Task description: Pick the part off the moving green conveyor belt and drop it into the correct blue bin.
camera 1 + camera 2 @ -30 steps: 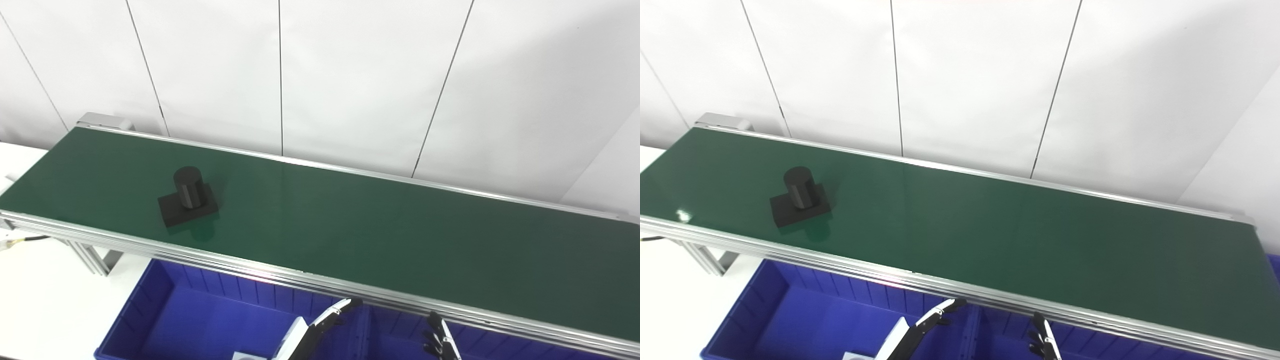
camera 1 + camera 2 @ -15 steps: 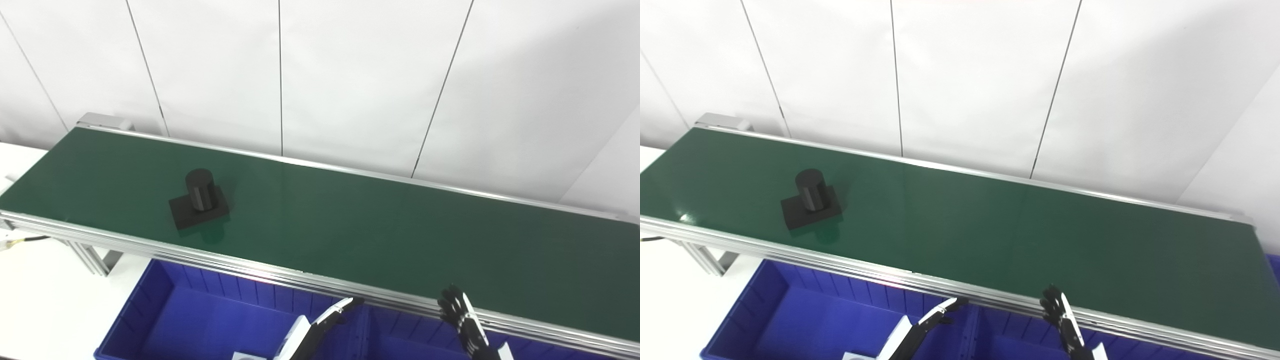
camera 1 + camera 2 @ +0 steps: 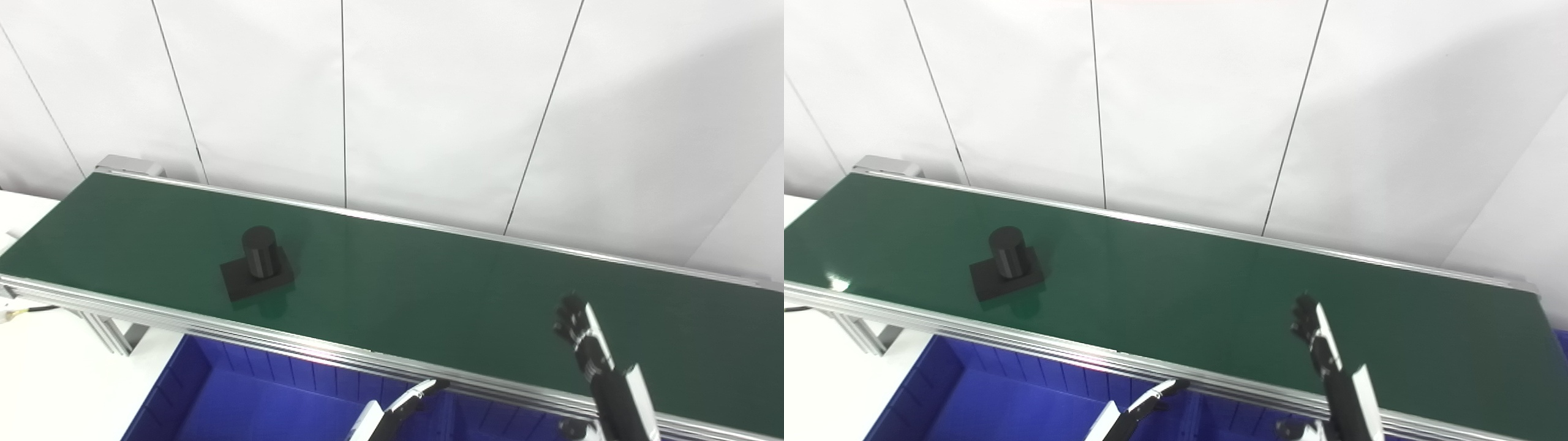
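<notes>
I see the part point(image 3: 258, 262), a black cylinder standing upright on a square base, sitting on the left stretch of the green belt point(image 3: 429, 288), nearer the front rail than the back one. Against the belt's left end it has travelled a little to the right over the last second. The whole picture has also slid downward since half a second ago, so my head cameras have tilted; I don't count that as any move of the things. My right hand point(image 3: 579, 327) has climbed from the front rail and now hangs over the right half of the belt, well apart from the part, holding nothing, its dark fingers point(image 3: 1304, 312) pointing up and lying close together; I cannot tell from here whether they are fully closed. My left hand point(image 3: 407, 404) stays low at the picture's bottom edge, just in front of the rail and over the blue bin point(image 3: 202, 392), with its white back and dark fingers showing, but I cannot tell its state.
</notes>
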